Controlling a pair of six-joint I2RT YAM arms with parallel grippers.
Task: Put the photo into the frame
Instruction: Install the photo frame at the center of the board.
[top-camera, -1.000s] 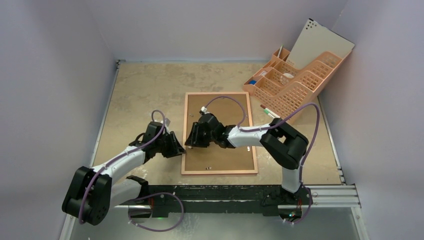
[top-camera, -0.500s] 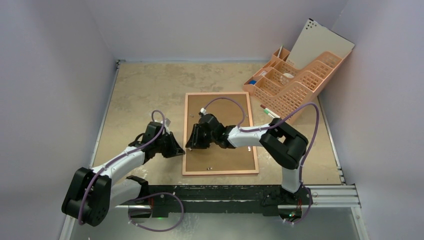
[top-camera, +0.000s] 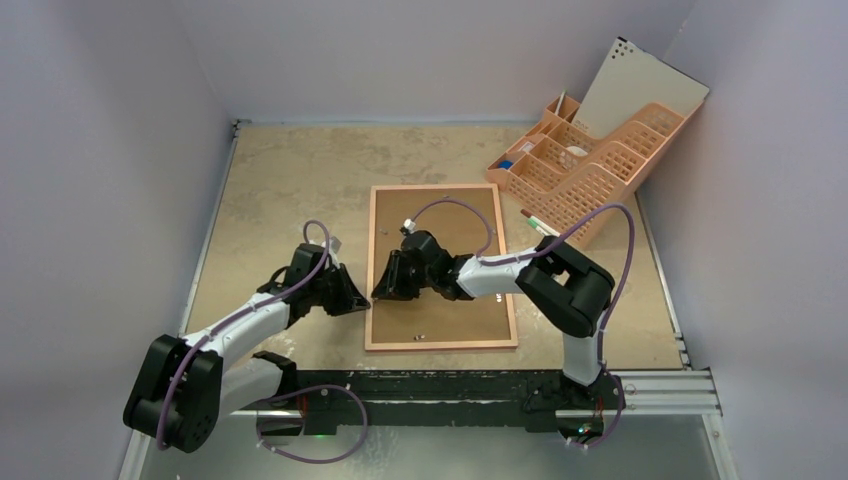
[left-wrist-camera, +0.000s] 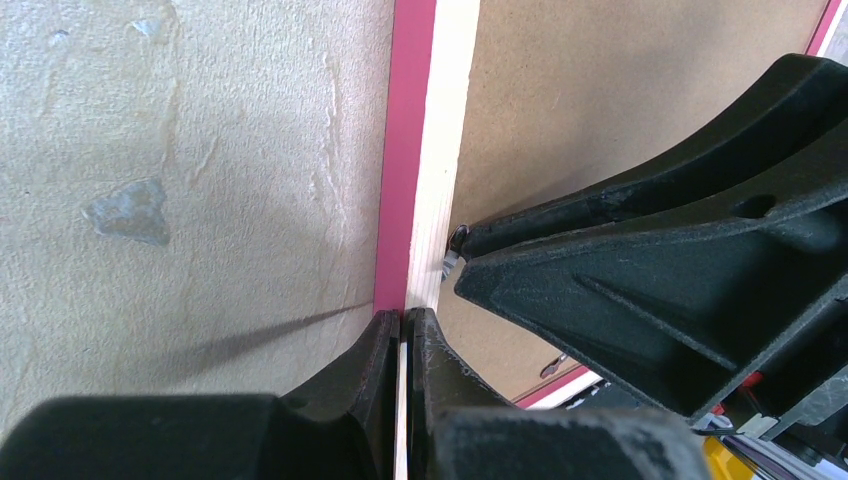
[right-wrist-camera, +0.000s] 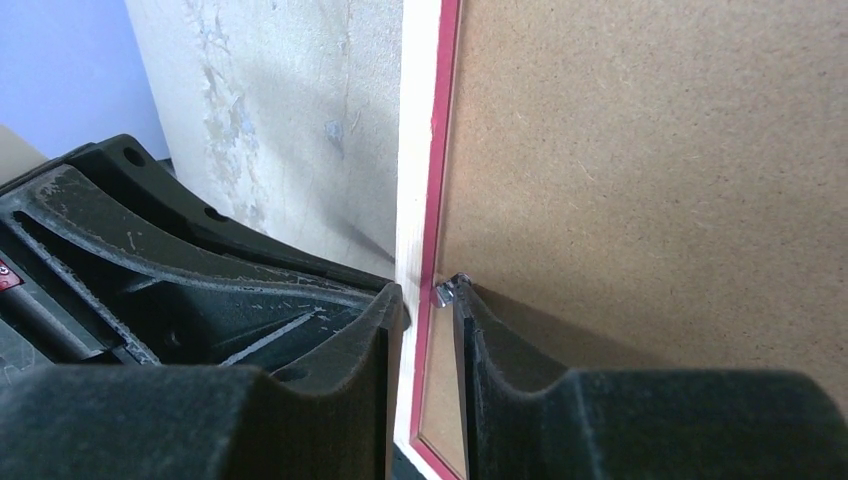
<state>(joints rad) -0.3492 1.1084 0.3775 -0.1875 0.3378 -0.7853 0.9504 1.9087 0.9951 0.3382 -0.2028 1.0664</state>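
The frame (top-camera: 440, 343) lies reverse side up mid-table, and the brown backing board (top-camera: 450, 320) fills it. The photo is not in sight. My left gripper (top-camera: 362, 300) is shut on the frame's left rail (left-wrist-camera: 440, 150) from outside; the wrist view shows its jaws (left-wrist-camera: 403, 318) pinching the pale wood edge. My right gripper (top-camera: 382, 290) hovers at the same rail (right-wrist-camera: 415, 150) from the board side. Its jaws (right-wrist-camera: 428, 297) stand a narrow gap apart over the rail. A small metal tab (right-wrist-camera: 450, 290) touches the right finger.
A peach desk organiser (top-camera: 590, 170) stands at the back right with a pale panel (top-camera: 640, 90) leaning in it. A marker pen (top-camera: 535, 222) lies by the frame's right rail. Walls close in on three sides. The metal base rail (top-camera: 500, 390) runs along the near edge.
My right gripper has shifted slightly along the frame's left rail and the frame has nudged a touch rightward. The left gripper holds the same place.
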